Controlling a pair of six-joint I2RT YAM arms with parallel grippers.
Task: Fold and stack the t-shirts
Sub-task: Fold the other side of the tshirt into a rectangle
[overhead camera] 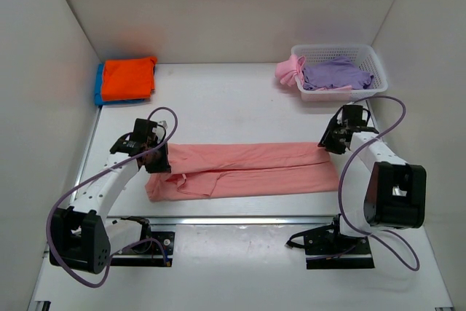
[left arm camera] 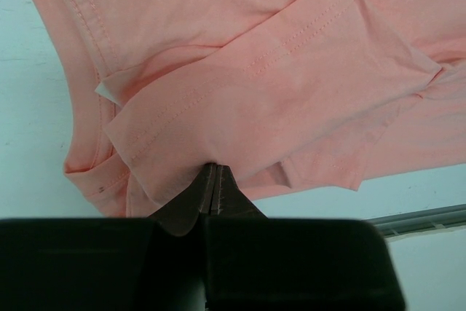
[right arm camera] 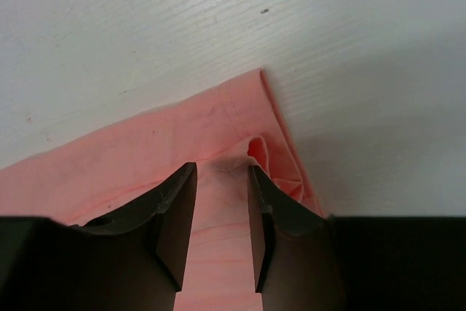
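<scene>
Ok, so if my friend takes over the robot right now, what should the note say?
Left gripper: shut on the left end of the salmon-pink t-shirt.
Right gripper: open, over its right end.
That shirt lies in the middle, folded into a long strip.
Done: orange t-shirt folded on a blue t-shirt, far left.
Left: finish folding the strip and stack it; a lavender t-shirt and pink t-shirt wait at the white basket.

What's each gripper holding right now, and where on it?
Left gripper pinches the salmon-pink t-shirt at a folded sleeve's edge. Right gripper holds nothing: jaws open astride the shirt's hem corner.
</scene>
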